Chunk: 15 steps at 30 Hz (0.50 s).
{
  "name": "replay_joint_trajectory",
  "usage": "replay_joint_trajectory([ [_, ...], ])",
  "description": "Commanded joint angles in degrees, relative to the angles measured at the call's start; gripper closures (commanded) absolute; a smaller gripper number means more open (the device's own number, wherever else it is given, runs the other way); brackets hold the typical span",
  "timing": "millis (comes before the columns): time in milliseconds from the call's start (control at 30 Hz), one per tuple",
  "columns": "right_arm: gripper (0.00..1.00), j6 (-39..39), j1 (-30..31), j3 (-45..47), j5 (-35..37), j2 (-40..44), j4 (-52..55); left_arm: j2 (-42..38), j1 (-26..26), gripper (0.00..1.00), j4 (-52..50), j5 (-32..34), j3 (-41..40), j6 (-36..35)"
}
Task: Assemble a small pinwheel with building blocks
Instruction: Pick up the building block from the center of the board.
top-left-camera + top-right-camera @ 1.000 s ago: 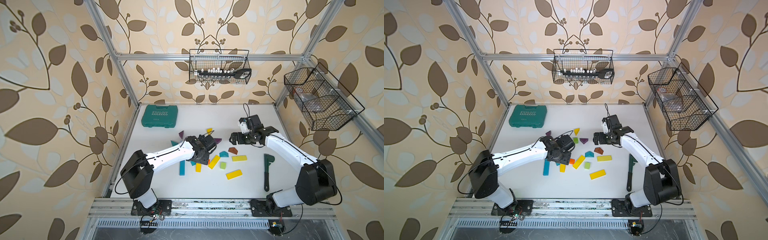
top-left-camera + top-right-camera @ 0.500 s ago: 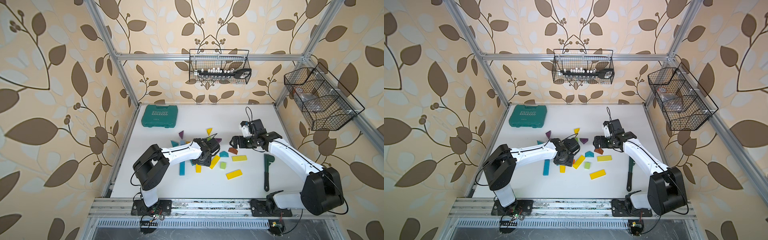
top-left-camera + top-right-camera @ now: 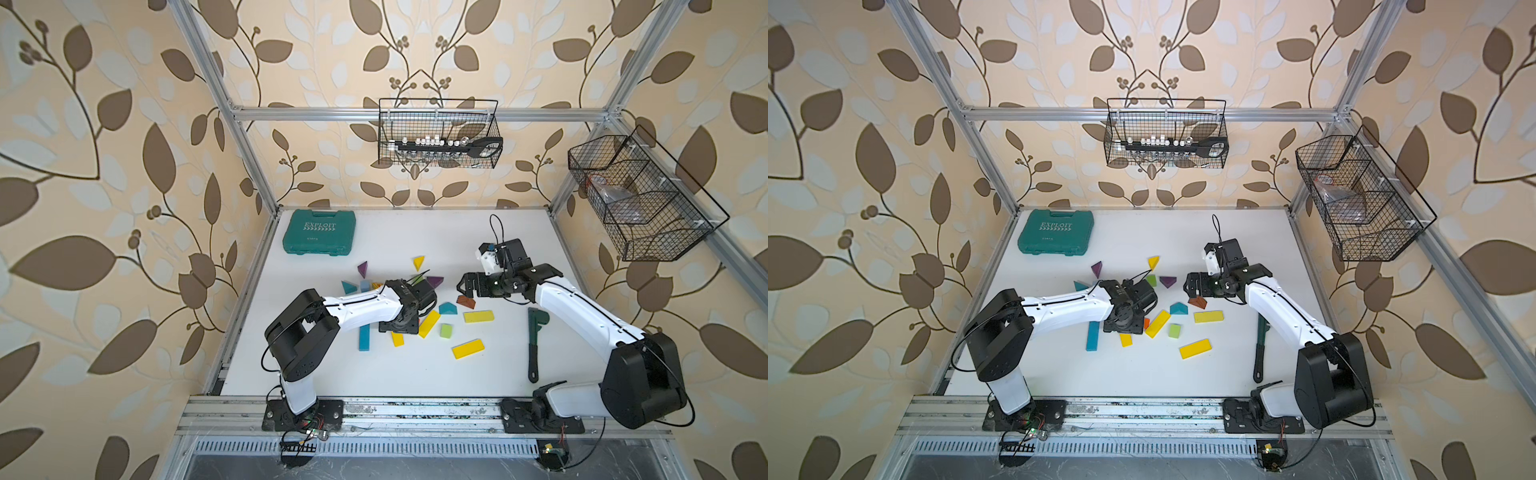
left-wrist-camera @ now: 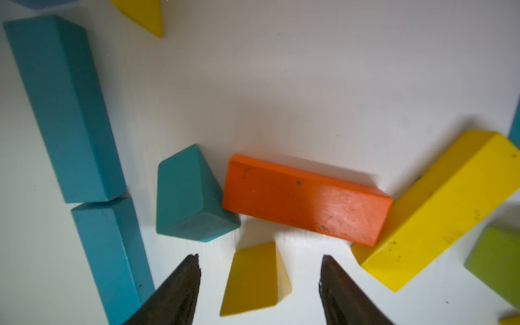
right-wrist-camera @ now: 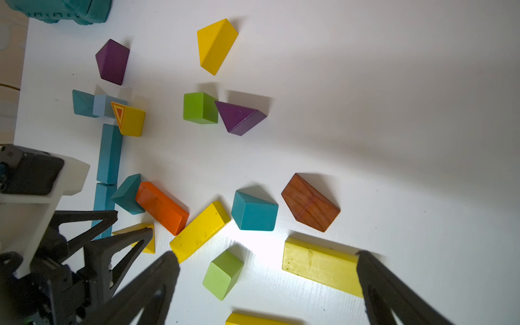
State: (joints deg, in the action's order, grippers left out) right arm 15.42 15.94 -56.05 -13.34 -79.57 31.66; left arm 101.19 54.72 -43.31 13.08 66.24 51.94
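The building blocks lie scattered mid-table in both top views. My left gripper (image 4: 259, 256) is open and points down over a small yellow wedge (image 4: 253, 281), which lies between the fingers with a gap on each side. Just beyond it lie a teal wedge (image 4: 188, 194), an orange bar (image 4: 304, 199) and a yellow bar (image 4: 439, 208). Two teal bars (image 5: 109, 153) run end to end up to a pale blue cube (image 5: 104, 105). My right gripper (image 5: 267, 254) is wide open above the table, near a light green cube (image 5: 223, 274) and a yellow bar (image 5: 318, 267). It holds nothing.
A teal tool case (image 3: 319, 237) sits at the back left. A dark green wrench (image 3: 534, 345) lies at the front right beside my right arm. Wire baskets (image 3: 438, 139) hang on the back and right walls. Purple wedges (image 3: 363, 269) and a yellow wedge (image 3: 418, 262) lie behind the cluster.
My left arm's elbow has swung in toward the blocks while its gripper came down low over the small yellow wedge. The right gripper has come slightly toward the front.
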Motion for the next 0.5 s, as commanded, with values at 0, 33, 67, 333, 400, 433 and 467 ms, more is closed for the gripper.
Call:
replay_joint_trajectory([
  [0,0.0,0.0,-0.2,1.5,-1.4,-0.7,-0.7,-2.8,-0.1,0.33,-0.5,0.1,-1.2,5.4],
  [33,0.0,0.0,-0.2,1.5,-1.4,-0.7,-0.8,-2.4,0.0,0.35,-0.1,-0.5,-1.3,5.6],
  [67,0.01,0.0,-0.2,1.4,-1.3,-0.8,-0.8,-1.8,0.0,0.39,-0.1,-0.9,-1.2,5.9],
  [333,0.0,-0.1,-0.2,1.9,-2.8,-0.5,-1.1,0.9,0.0,0.59,0.3,-1.9,-1.0,7.5],
  [400,0.0,0.1,-0.2,2.5,-4.2,0.1,-1.9,1.0,0.0,0.66,1.0,-2.2,-1.2,6.7],
  [433,0.0,0.3,-0.1,3.2,-5.3,0.6,-2.8,0.8,0.0,0.69,1.7,-2.4,-1.4,6.0],
  [467,0.0,0.5,0.1,3.9,-6.4,1.0,-3.6,0.5,0.0,0.72,2.5,-2.4,-1.9,5.3],
])
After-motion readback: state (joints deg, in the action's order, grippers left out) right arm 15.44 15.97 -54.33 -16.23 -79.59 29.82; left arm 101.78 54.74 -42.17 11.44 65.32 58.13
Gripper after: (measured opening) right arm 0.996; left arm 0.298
